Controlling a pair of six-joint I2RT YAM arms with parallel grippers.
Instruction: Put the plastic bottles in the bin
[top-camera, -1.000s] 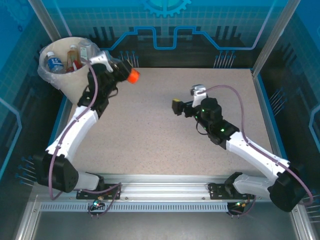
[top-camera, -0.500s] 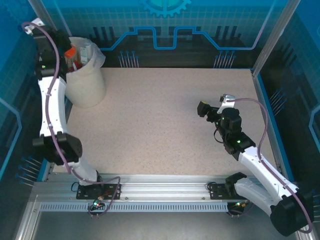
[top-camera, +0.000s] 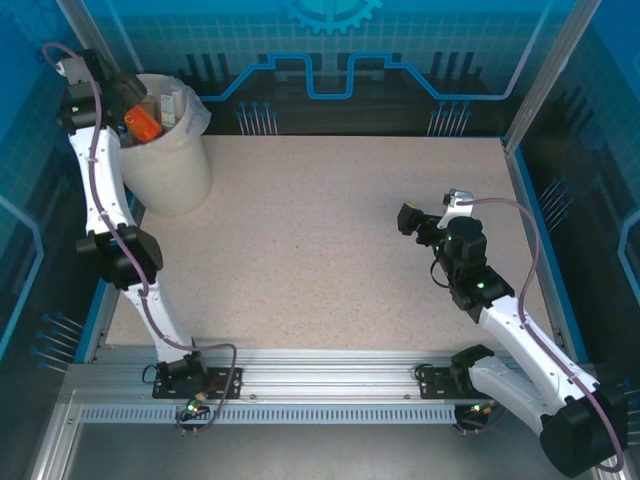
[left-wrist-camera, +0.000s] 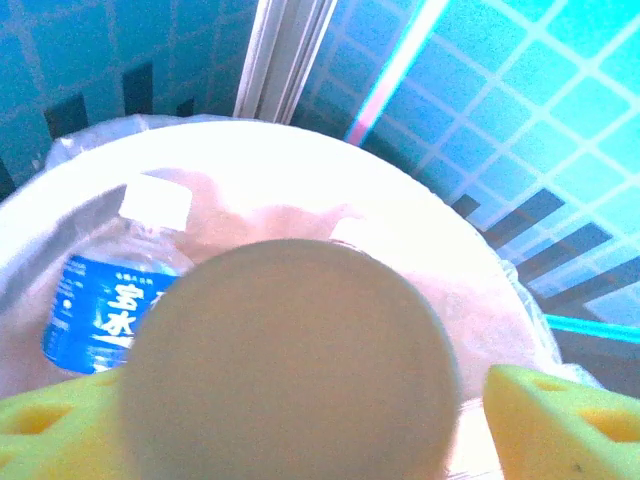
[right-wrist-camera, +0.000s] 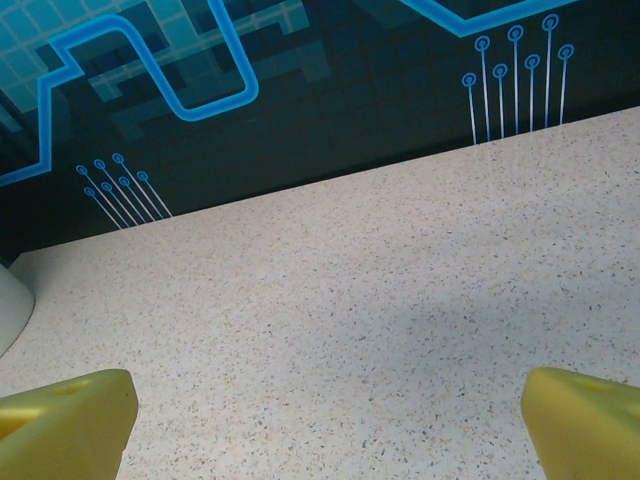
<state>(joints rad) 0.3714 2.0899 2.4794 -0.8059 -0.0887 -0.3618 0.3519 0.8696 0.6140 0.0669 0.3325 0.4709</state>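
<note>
**Orange bottle over the bin, left gripper spread**

A speckled beige tabletop (top-camera: 330, 230) lies inside blue walls (top-camera: 400, 60) printed with circuit lines. The bin (top-camera: 172, 175), round and cream-white, stands on the far left corner of the tabletop, with a clear bag (top-camera: 195, 112) folded over its rim. From above, a clear bottle (top-camera: 170, 104) shows inside it near the far rim. In the left wrist view a blue-label bottle (left-wrist-camera: 100, 305) with a white cap leans against the bin's inner wall.

An orange bottle (top-camera: 144, 122) is over the bin's mouth on its left side, between the fingers of the left gripper (top-camera: 133, 112). The wrist camera sees this bottle end-on as a blurred round disc. The gripper is open: one yellow finger (left-wrist-camera: 560, 420) stands clear of the disc with a gap. The other finger's edge meets the disc, and I cannot tell whether they touch. The left arm stretches up along the left edge of the tabletop to reach the bin.

The right gripper (top-camera: 408, 218) is well apart from all this, over the right half of the tabletop. Its yellow fingers (right-wrist-camera: 60, 415) are spread wide, with bare speckled surface showing between them.
</note>
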